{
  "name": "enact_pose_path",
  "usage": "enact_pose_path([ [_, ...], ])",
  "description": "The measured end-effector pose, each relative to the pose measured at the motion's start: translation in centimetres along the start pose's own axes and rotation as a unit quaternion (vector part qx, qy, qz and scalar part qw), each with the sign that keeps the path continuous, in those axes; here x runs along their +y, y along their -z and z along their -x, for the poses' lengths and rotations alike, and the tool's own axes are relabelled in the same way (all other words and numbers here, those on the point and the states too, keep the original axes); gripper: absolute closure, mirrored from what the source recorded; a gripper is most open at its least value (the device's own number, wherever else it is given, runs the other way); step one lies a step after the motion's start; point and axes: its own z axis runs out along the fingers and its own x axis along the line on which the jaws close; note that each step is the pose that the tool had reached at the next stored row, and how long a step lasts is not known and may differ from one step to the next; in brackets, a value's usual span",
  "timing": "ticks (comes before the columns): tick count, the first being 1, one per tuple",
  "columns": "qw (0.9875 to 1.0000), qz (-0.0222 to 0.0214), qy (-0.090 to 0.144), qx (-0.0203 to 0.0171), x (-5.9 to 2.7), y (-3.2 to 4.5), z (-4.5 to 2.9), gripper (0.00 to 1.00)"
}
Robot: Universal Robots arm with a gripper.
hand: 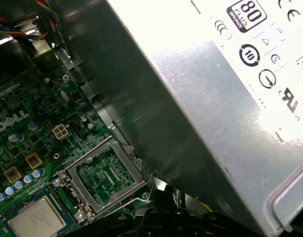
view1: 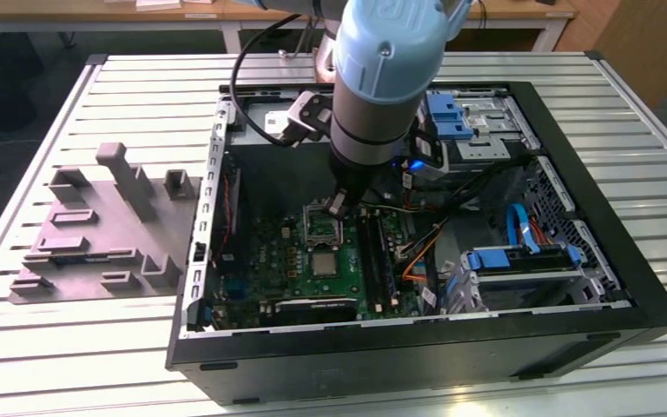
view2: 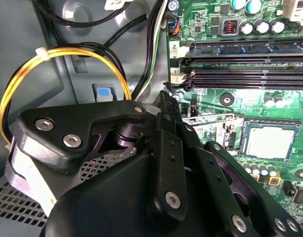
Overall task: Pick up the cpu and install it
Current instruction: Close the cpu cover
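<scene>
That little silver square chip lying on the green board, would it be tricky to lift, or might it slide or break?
The cpu looks thin and flat, so it is probably light and stiff and unlikely to roll or tip. Its smooth metal top may be slippery. In the first wrist view it lies low inside a frame, leaving little edge to grasp, and the tightly packed parts around it suggest it is delicate.

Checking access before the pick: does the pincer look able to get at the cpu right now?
Probably yes: the cpu lies bare-topped on the motherboard, its metal frame swung aside, the pincer close above.
</scene>
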Motion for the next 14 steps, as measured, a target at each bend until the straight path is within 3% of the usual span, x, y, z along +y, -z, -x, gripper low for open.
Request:
enact_pose_path([
  [8, 1.0000, 0.0000, 0.000, 0.0000, 0.04, -0.35, 0.06, 0.89],
  [9, 1.0000, -0.0006, 0.000, 0.0010, 0.06, -0.36, 0.08, 0.89],
  [12, 0.9999, -0.0055, 0.000, 0.0095, 0.07, -0.38, 0.11, 0.89],
  [14, 0.9999, -0.0060, 0.000, 0.0114, 0.08, -0.39, 0.12, 0.89],
])
